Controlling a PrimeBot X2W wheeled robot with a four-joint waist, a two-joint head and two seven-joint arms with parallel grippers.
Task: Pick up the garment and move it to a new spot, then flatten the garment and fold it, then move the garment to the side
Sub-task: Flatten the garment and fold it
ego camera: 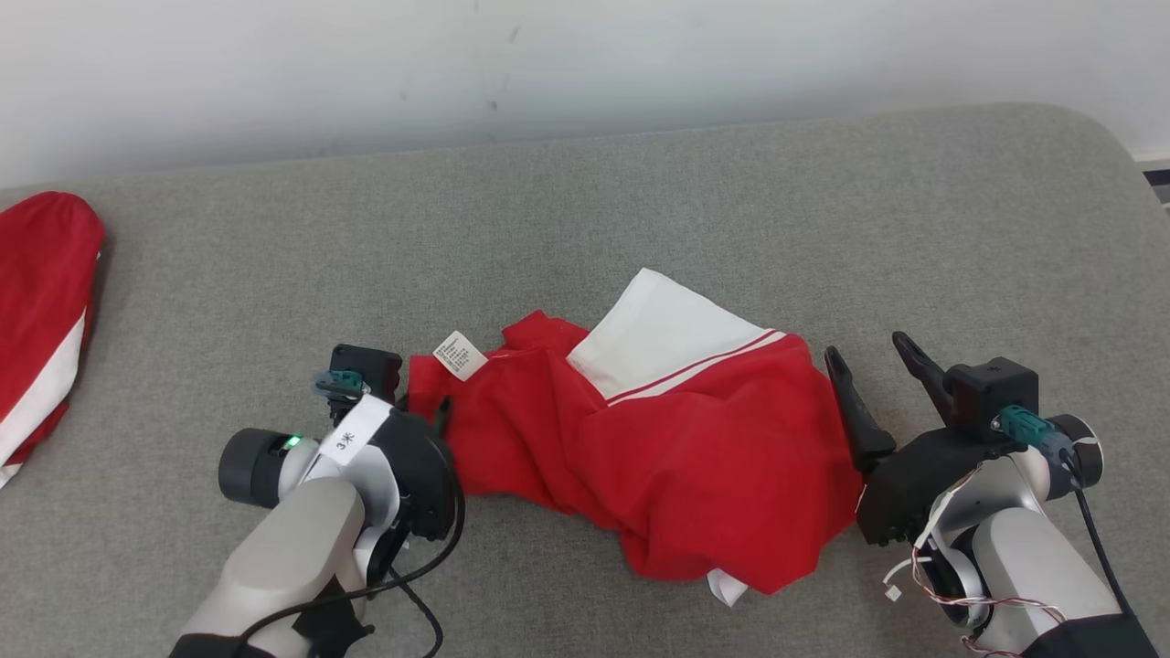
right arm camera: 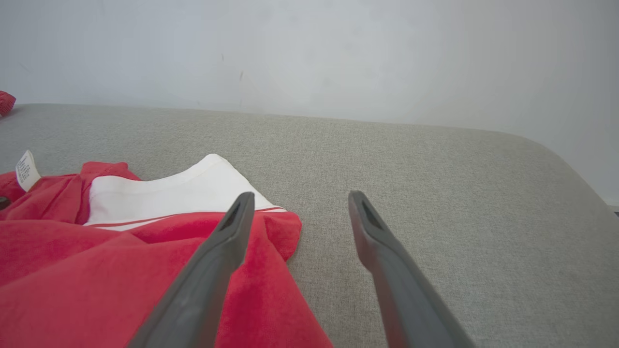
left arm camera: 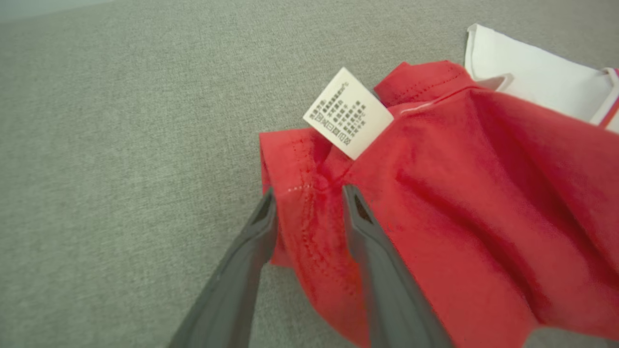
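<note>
Garment one [ego camera: 695,448] central, garment two [ego camera: 41,292] left.

**Folds, frame edges and fine print keep parts out of sight**

The red garment [ego camera: 658,448] lies bunched, so its outline and underside are buried in its own folds. A white scrap [ego camera: 728,586] pokes out at the near edge, the rest of it covered. In the left wrist view the cloth runs off the right and bottom edges, and the lower part of the left gripper [left arm camera: 309,191] is smeared by blur. Whether its fingers press the hem lying between them cannot be told. The print on the care label [left arm camera: 348,113] is too small to read. A second garment [ego camera: 41,311] is cut off by the head view's left edge. One finger of the right gripper [right arm camera: 301,194] covers part of the cloth.
</note>
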